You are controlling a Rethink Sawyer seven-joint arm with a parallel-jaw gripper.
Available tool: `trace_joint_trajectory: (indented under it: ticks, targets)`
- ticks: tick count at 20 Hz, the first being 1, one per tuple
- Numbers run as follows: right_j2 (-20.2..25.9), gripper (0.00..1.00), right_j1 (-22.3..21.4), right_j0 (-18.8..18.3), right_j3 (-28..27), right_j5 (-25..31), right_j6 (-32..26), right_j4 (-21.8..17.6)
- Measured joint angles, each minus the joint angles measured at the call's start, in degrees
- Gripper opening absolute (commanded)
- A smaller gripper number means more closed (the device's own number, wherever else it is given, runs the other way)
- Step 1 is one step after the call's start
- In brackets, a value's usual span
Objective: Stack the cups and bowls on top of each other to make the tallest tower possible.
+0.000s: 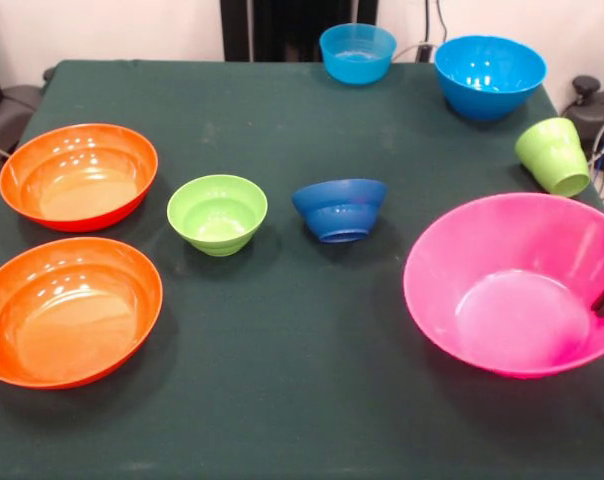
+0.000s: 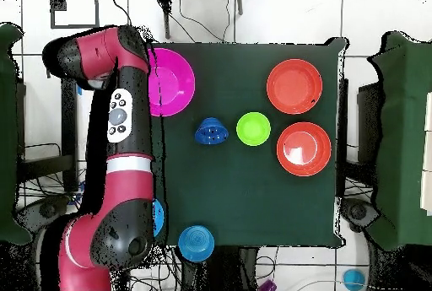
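Bowls (image 1: 217, 213) on green table (image 1: 282, 330)

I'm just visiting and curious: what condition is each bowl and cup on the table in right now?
Pink bowl: upright, empty.
Two orange bowls: upright, empty, apart.
Green bowl: upright, empty.
Dark blue bowl: tipped sideways.
Two sky blue bowls: upright.
Green cup: tilted.

The front camera sits low and close across the desk (image 1: 282, 400), facing a dark stand at the top edge, so the desk fills nearly its whole view. The overhead camera hangs high, looking straight down, robot base at bottom, taking in the surrounding floor. Both share the desk top, with the pink bowl (image 1: 512, 285) (image 2: 173, 81) turned half round between them.
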Motion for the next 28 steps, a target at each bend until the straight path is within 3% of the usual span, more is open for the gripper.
trace_joint_trajectory:
  ticks: [6, 18, 28]
  targets:
    - [-0.12, 0.0, -0.86, 0.41, 2.11, -0.01, 0.0, 0.09]
    - [-0.19, 0.0, -7.47, 2.04, 11.16, 0.64, 0.0, -0.22]
    - [-0.54, 0.0, -11.26, 2.49, 9.76, 8.42, 0.0, 0.09]
